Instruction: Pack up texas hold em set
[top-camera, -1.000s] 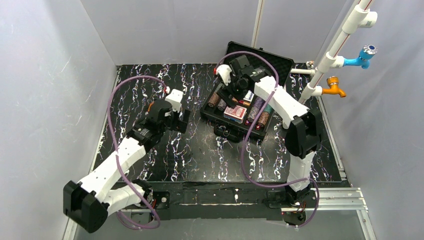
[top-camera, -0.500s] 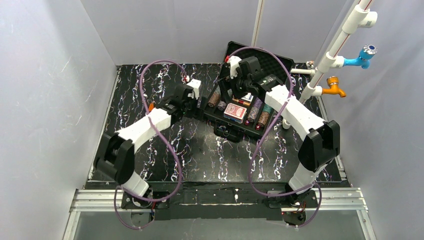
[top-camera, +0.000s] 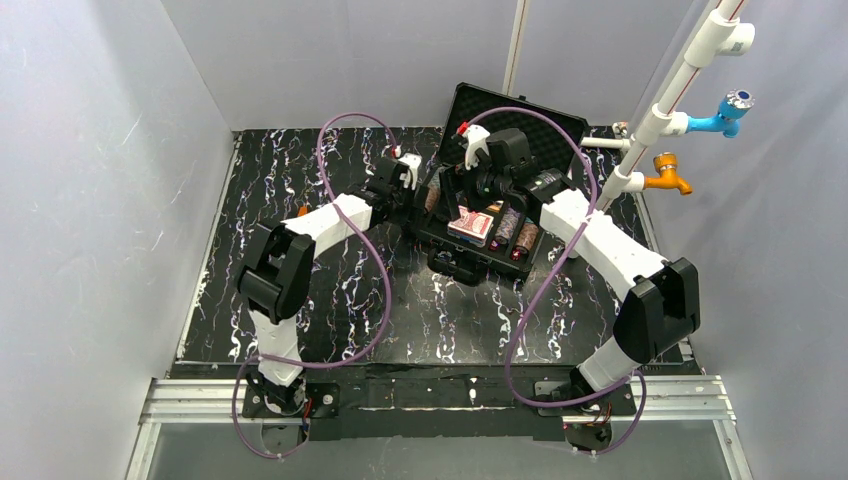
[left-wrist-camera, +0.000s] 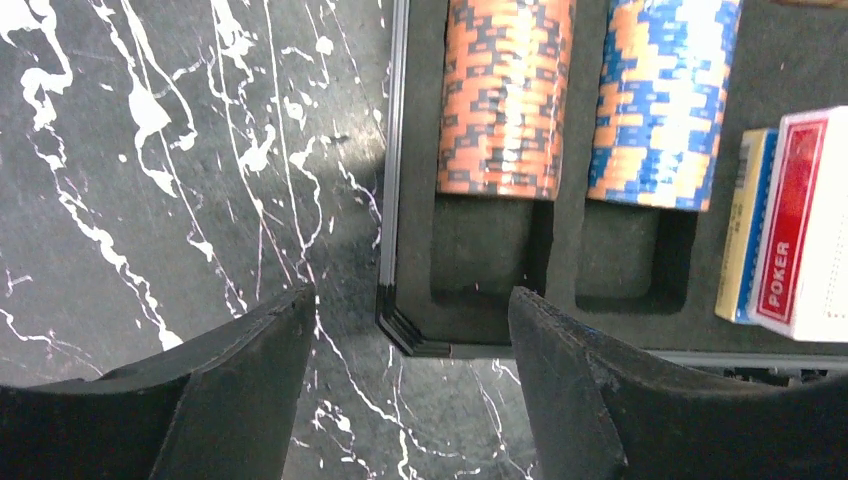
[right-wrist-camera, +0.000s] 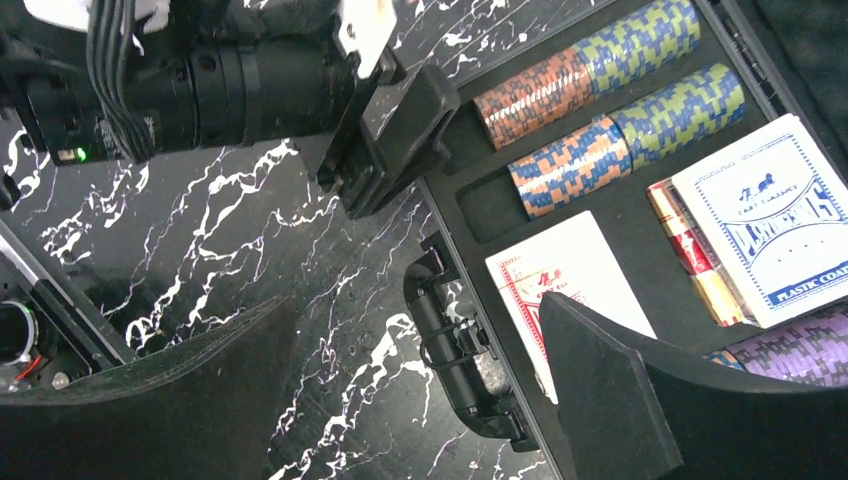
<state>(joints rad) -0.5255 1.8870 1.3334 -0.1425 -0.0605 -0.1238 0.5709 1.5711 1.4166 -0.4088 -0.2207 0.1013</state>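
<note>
Sitting in the open case (left-wrist-camera: 480, 260): chip stacks (left-wrist-camera: 500, 100), red deck (right-wrist-camera: 565, 285), blue deck (right-wrist-camera: 760, 215).

The overhead camera looks steeply down on the whole table (top-camera: 450, 310) from afar. Both wrist cameras look down from close by, sharing a corner of the open case (left-wrist-camera: 470, 260) and its orange chips (left-wrist-camera: 500, 100).

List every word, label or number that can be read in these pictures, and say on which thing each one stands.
"POKER": on the side of the red card deck, in the left wrist view.
"PLASTIC COAT": cut off by the picture's edge, on the white and blue card deck, in the right wrist view.
The larger blue lettering on that deck is too blurred to read.
The poker chips carry only unreadable marks.
</note>
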